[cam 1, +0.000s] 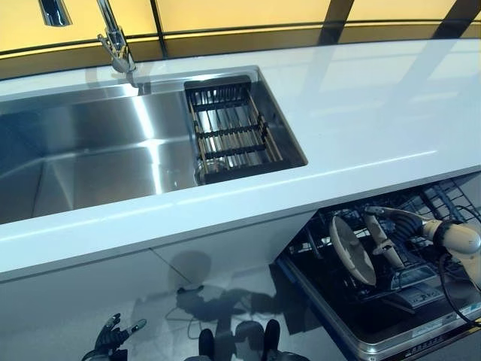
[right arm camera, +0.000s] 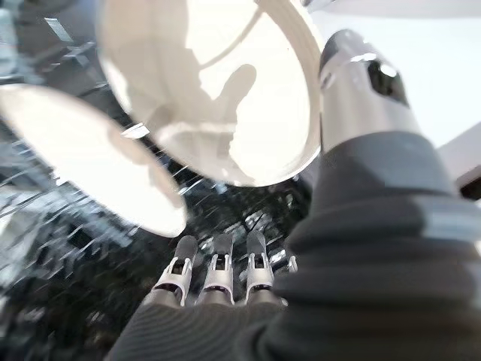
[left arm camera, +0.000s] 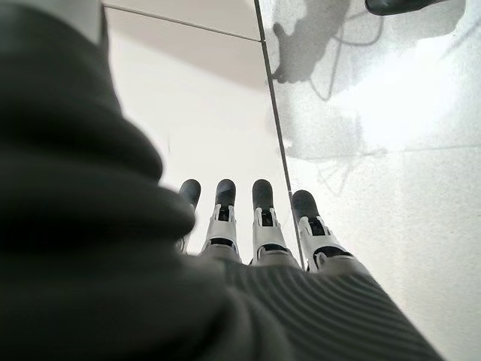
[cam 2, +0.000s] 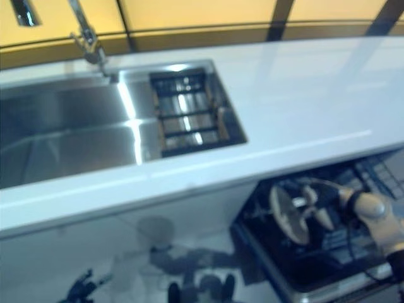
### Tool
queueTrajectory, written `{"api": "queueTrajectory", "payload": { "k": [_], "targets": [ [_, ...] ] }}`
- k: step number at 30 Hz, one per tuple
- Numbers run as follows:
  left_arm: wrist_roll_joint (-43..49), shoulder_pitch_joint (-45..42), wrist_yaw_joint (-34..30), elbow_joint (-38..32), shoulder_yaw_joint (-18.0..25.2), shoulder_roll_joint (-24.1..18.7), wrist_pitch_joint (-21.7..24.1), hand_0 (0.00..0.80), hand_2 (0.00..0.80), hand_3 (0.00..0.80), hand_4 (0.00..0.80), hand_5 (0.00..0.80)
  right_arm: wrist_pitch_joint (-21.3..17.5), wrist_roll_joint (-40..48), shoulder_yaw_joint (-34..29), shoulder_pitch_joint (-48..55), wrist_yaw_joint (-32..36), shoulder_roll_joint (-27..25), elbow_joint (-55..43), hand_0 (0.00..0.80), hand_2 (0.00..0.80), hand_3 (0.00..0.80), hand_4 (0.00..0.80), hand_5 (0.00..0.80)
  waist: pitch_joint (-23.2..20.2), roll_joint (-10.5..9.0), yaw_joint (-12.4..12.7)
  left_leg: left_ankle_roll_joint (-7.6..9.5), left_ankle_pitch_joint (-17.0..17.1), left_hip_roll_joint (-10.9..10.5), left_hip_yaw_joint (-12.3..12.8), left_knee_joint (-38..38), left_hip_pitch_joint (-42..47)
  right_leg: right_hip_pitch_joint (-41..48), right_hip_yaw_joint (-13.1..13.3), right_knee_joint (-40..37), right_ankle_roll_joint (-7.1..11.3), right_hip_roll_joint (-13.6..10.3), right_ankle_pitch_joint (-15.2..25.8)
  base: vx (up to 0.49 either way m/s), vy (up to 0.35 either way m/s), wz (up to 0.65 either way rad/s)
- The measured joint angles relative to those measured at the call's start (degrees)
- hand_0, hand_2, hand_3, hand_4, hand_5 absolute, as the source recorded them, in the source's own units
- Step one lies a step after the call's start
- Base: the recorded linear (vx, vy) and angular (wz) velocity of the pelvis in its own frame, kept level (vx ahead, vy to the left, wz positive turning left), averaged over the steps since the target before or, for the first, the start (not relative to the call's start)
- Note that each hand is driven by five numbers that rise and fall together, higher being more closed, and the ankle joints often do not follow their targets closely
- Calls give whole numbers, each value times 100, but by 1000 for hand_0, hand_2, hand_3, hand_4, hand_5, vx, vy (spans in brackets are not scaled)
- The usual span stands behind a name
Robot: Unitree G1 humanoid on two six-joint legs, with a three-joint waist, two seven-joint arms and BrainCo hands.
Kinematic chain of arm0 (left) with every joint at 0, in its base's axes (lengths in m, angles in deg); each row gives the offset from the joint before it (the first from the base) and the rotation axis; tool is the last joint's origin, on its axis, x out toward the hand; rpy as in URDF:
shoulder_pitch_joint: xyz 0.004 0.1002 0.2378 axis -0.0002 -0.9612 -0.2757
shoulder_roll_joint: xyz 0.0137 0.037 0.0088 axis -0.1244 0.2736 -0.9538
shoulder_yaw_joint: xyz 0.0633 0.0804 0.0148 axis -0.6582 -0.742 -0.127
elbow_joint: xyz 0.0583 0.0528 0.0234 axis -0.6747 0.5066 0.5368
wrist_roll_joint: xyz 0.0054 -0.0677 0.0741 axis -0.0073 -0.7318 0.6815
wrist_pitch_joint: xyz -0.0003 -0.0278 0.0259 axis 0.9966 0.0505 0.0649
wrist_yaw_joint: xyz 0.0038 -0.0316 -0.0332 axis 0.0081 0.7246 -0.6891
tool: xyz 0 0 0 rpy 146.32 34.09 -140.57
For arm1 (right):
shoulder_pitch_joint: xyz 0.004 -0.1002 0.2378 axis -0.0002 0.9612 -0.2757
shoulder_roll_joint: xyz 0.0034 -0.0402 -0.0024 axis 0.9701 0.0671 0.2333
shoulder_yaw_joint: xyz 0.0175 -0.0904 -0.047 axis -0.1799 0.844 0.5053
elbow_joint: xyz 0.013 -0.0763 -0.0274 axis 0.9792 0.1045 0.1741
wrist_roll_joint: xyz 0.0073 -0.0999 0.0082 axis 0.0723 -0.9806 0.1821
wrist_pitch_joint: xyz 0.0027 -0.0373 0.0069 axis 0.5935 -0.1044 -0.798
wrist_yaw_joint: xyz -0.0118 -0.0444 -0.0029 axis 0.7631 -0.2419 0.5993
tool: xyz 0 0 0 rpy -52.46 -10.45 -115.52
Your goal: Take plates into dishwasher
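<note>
A: Your right hand (cam 1: 391,235) is down inside the open dishwasher (cam 1: 391,342), below the white counter (cam 1: 361,113). Its wrist view shows straight fingers (right arm camera: 218,267) pointing into the dark rack (cam 1: 428,207), with the thumb (right arm camera: 361,83) up beside the rim of a plate. It is not closed around anything.

B: And the plates?

A: You have two of them in that wrist view. The nearer plate (right arm camera: 218,90) stands on edge just past the thumb. The second plate (right arm camera: 90,162) sits beside it, with a narrow gap between them. From the head camera you can make out one plate (cam 1: 352,248) upright in the rack, right next to the hand.

B: Is the thumb actually touching the plate?

A: You cannot tell from these views. They sit very close, but contact is not clear.

B: What about the left hand?

A: Your left hand (cam 1: 113,335) hangs low in front of the cabinet, near the floor (left arm camera: 391,188). Its own wrist view shows the fingers (left arm camera: 225,207) stretched out side by side, loose, with nothing in them.

B: Anything on the counter?

A: You have the steel sink (cam 1: 90,158) set into it, with a faucet (cam 1: 114,37) behind and a dark drying rack (cam 1: 231,129) resting in the right end of the basin.
</note>
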Motion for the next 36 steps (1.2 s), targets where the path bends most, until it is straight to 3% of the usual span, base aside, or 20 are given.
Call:
{"api": "queueTrajectory", "payload": {
  "k": [12,14,23,27,29,30,31,32,33,34,35,36],
  "targets": [
    [-273,62,164,517,212,182,-576,0,0,0,0,0,515,271,-769,1043,165,-183,-85,0,0,0,0,0,-495,-78,-161,0,-71,29,234,-4,160,44,237,-4,20,62,-9,-12,61,-10],
    [-273,25,171,584,228,184,-707,0,0,0,0,0,602,462,-870,1171,108,-178,-106,0,0,0,0,0,-536,-91,-279,1,-72,31,251,-4,165,46,246,-4,22,61,-4,-38,63,-7],
    [-94,121,173,934,255,176,-1410,0,0,0,0,0,651,981,-1431,1844,-859,437,79,0,0,0,0,0,-720,-169,-471,17,-144,-6,481,1,324,85,472,3,48,73,18,-48,109,-13],
    [237,373,50,1219,157,-44,-1782,0,0,0,0,0,672,1043,-1528,2033,-1330,802,172,0,0,0,0,0,-662,-193,-598,14,-178,-42,602,106,291,50,560,33,67,56,133,-229,113,-13],
    [408,533,-56,1193,99,-275,-2011,0,0,0,0,0,664,1159,-1528,2005,-1515,861,379,0,0,0,0,0,-425,-210,-605,77,-254,-41,784,261,215,-91,586,73,248,73,354,-304,102,-51],
    [441,597,-93,1182,55,-347,-2118,0,0,0,0,0,665,1183,-1529,1845,-1586,898,563,0,0,0,0,0,-296,-163,-605,135,-310,-34,819,319,110,-240,633,92,460,111,572,-270,66,-94],
    [428,619,-122,1184,2,-403,-2226,0,0,0,0,0,686,1180,-1540,1664,-1642,952,710,0,0,0,0,0,-177,-63,-593,219,-311,66,898,320,-13,-413,702,36,795,157,928,-245,16,-81],
    [416,683,-125,1189,0,-430,-2321,0,0,0,0,0,729,1176,-1576,1605,-1657,997,806,0,0,0,0,0,-27,94,-645,285,-272,187,958,347,-125,-596,583,314,955,172,894,-246,-26,-56],
    [409,711,-124,1165,3,-424,-2322,0,0,0,0,0,843,1172,-1562,1619,-1649,1006,952,0,0,0,0,0,46,258,-746,313,-174,327,984,287,-167,-843,278,1092,624,180,456,-208,-102,-19],
    [403,712,-119,1169,4,-428,-2324,0,0,0,0,0,914,1173,-1562,1632,-1647,1009,997,0,0,0,0,0,68,320,-749,301,-135,387,1024,241,-159,-899,191,1371,512,163,299,-210,-213,-45],
    [232,662,-89,1190,39,-508,-2331,0,0,0,0,0,1104,1231,-1501,1613,-1668,1038,1210,0,0,0,0,0,90,388,-662,308,-83,525,1229,188,-267,-983,-35,2310,245,14,-178,-205,-301,-63],
    [146,660,-47,1184,87,-577,-2331,0,0,0,0,0,1243,1293,-1500,1628,-1691,1085,1391,0,0,0,0,0,77,371,-549,304,-74,601,1294,261,-328,-930,-96,2707,224,-103,-412,-234,-406,-71]
  ]
}}
